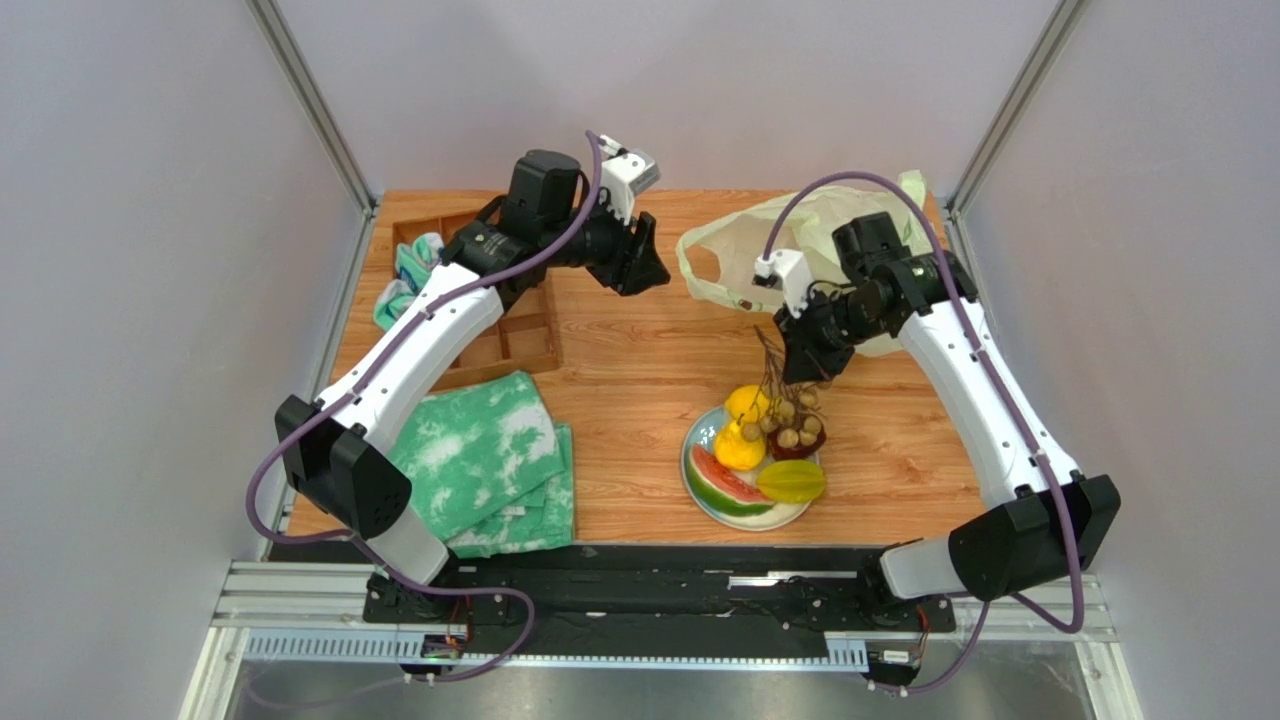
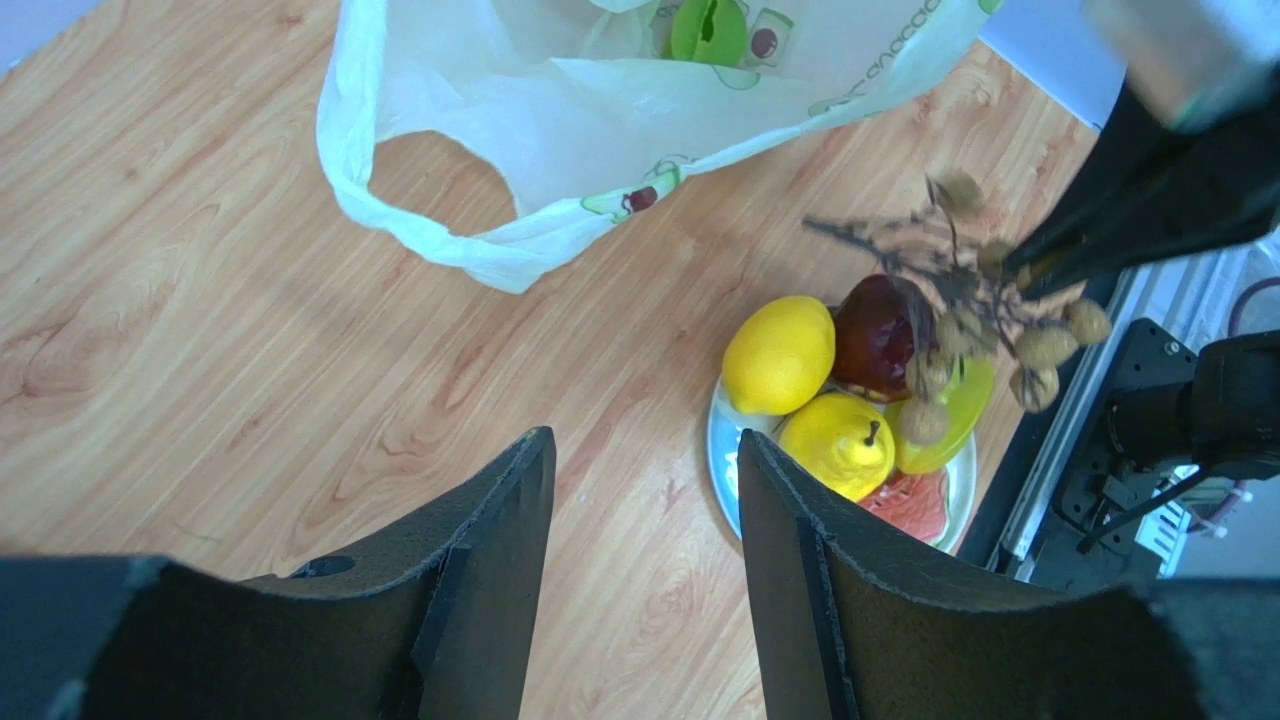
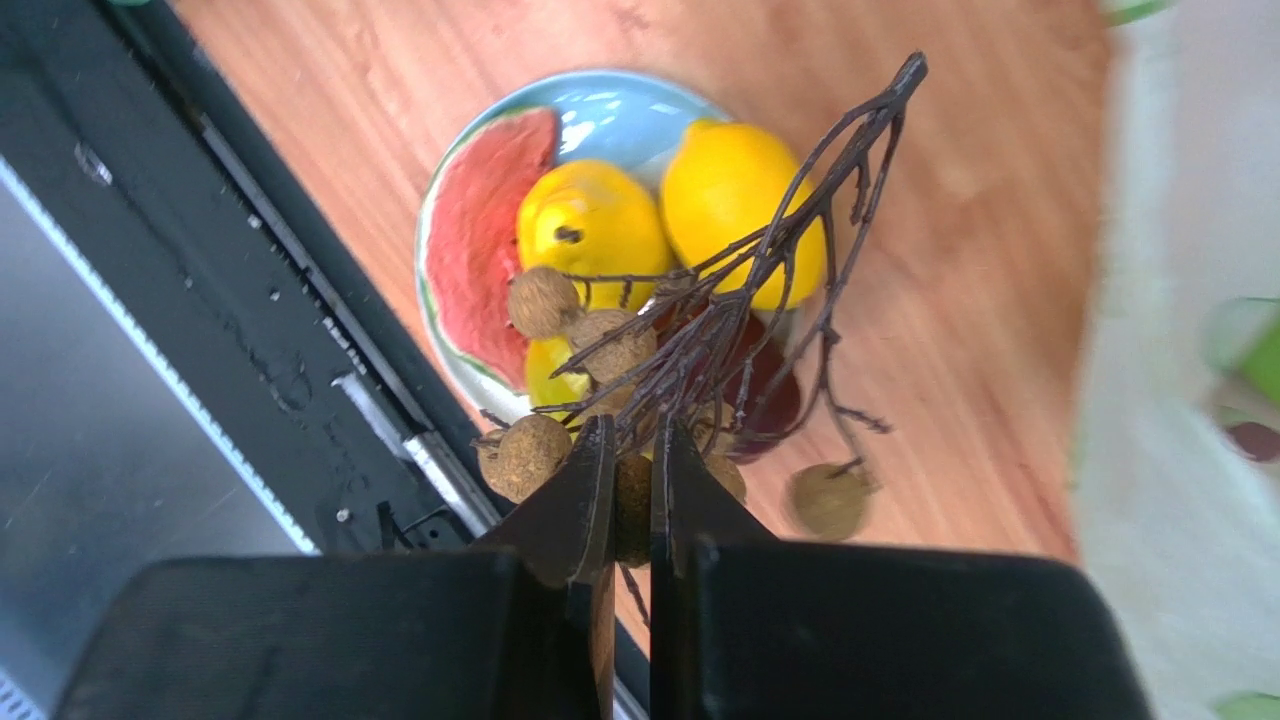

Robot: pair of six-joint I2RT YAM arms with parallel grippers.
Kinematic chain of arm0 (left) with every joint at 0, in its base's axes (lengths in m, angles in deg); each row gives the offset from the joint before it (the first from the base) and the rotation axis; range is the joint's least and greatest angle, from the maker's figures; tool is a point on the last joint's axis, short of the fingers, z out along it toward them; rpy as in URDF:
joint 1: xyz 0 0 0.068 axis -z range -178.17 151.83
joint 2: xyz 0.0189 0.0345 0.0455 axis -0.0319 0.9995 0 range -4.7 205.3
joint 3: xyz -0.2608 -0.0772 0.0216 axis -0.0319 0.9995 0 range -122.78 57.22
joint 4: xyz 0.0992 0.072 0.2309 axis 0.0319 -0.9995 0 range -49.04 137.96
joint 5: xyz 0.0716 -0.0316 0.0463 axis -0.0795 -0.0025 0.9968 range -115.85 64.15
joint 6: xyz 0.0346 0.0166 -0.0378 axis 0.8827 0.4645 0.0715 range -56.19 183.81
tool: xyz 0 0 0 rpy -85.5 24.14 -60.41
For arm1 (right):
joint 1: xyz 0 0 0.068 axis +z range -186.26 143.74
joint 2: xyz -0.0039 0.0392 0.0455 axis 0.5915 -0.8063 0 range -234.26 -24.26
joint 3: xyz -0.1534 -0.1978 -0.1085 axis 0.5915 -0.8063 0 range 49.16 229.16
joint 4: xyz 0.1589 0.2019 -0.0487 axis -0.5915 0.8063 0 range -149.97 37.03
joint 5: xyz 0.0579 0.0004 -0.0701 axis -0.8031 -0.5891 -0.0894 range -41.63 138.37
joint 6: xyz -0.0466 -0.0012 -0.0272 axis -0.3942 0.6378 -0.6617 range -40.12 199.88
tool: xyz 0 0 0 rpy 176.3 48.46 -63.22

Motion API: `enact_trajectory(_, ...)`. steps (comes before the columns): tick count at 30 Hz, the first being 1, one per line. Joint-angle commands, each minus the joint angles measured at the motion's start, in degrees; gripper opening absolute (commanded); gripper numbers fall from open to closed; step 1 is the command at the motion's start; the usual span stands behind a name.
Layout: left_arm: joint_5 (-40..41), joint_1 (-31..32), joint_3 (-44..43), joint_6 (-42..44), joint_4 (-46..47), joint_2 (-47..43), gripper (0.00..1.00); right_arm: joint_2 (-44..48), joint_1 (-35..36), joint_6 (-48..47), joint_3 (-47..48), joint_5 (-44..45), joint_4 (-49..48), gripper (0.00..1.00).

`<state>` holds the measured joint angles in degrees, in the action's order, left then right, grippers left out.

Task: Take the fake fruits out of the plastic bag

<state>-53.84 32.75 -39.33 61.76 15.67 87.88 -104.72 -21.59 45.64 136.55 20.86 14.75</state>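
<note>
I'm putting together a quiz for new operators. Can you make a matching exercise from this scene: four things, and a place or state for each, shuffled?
Things:
1 lemon
2 bunch of brown balls
3 plastic bag
4 left gripper

Places or states:
A open, holding nothing
B lying on the table, at its far side
C on the plate
D pinched in the right gripper

Pairs: 1-C, 2-D, 3-B, 4-A

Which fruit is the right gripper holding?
The bunch of small brown balls, pinched by its twigs in the right gripper; the other fruits lie loose on the plate.
</note>
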Motion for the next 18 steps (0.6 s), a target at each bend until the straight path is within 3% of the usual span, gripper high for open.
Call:
enact_trajectory(1, -0.8, -0.1, -1.4, 1.2, 1.2, -2.1, 0.57, 2.1, 3.1, -0.6, -4.1, -0.1, -1.3, 0.02)
enact_trajectory(11, 0.0, -0.1, 1.4, 2.0, 1.3, -4.1, 0.57, -0.5, 8.4, -0.4, -10.9, 3.0, -3.2, 0.09)
enact_trajectory(12, 0.0, -0.1, 1.5, 2.0, 1.4, -4.1, 0.57, -0.4, 8.5, -0.1, -11.4, 3.2, -3.2, 0.14)
enact_trajectory(14, -0.2, -0.1, 1.5, 2.0, 1.5, -3.7, 0.57, -0.4, 8.6, 0.7, -11.5, 3.9, -3.4, 0.35)
enact_trajectory(16, -0.3, -0.1, 1.3, 2.0, 1.5, -3.2, 0.57, -0.1, 8.5, 0.8, -11.0, 3.9, -2.7, 0.66)
enact_trajectory(18, -0.3, -0.1, 1.0, 2.0, 1.4, -2.8, 0.59, 0.2, 8.5, 0.7, -9.7, 4.2, -1.9, 0.81)
